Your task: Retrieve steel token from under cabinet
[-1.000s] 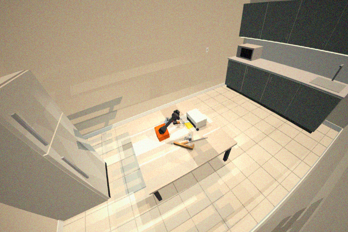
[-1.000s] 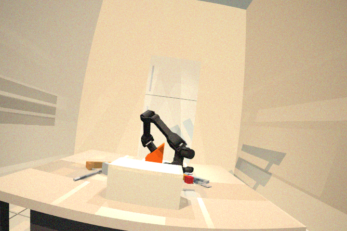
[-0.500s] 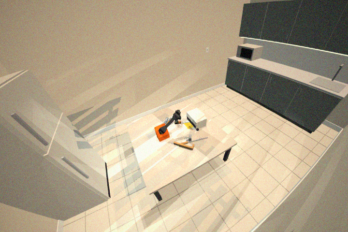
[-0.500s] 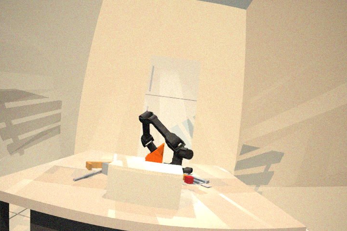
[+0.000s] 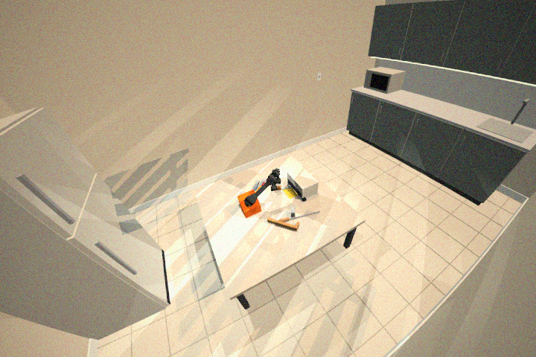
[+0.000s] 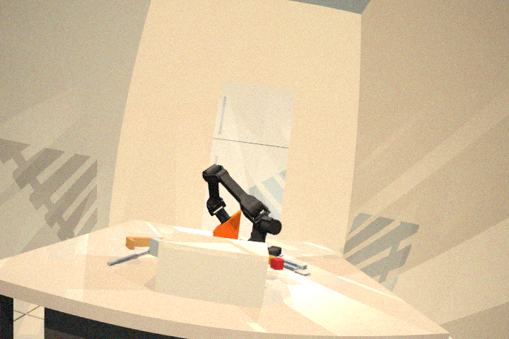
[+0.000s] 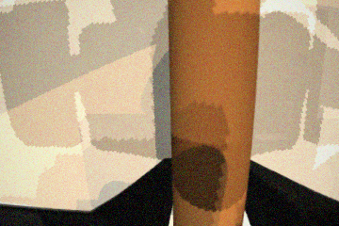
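In the exterior view, the pale cabinet [image 6: 211, 275] [image 5: 307, 185] is seen at the near side of the table [image 6: 83, 275] [image 5: 251, 260], and the token's place cannot be told. Farther back, 1 red block [image 6: 276, 263] is seen at right and 1 grey rod [image 6: 128, 256] [image 5: 305, 216] at left, while the orange handle [image 5: 279, 187] [image 7: 215, 71] of a tool is clamped between the fingers of the gripper [image 5: 278, 188] [image 6: 274, 252] [image 7: 205, 167]. At far centre, the white refrigerator [image 6: 251, 116] [image 5: 66, 201] is seen.
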Available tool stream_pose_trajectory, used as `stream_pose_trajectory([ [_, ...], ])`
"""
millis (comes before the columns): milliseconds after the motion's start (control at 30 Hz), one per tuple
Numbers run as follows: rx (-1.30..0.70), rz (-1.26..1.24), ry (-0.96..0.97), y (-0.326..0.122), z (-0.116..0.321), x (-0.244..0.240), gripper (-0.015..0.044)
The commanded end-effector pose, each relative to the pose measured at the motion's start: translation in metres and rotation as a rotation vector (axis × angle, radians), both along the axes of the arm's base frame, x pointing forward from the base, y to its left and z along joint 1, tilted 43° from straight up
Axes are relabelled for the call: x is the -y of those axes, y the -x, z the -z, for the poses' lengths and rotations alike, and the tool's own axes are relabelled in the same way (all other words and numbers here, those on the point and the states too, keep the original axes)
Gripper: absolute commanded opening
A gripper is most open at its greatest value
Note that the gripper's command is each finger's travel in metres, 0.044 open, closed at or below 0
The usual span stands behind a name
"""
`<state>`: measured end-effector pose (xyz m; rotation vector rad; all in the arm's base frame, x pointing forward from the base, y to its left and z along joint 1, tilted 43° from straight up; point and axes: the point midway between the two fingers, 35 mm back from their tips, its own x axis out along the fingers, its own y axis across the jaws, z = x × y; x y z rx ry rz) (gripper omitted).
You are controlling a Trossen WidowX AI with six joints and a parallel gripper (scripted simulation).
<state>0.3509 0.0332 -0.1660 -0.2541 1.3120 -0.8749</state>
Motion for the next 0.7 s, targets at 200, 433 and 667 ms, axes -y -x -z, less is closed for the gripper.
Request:
stream_pose_trajectory([
  [200, -0.001, 0.000, -0.002, -0.014, -0.004, 0.004, 0.0000],
  [433, -0.001, 0.000, -0.002, -0.022, -0.007, 0.007, 0.0000],
  [667, 0.000, 0.000, -0.002, -0.030, -0.009, 0.009, 0.0000],
])
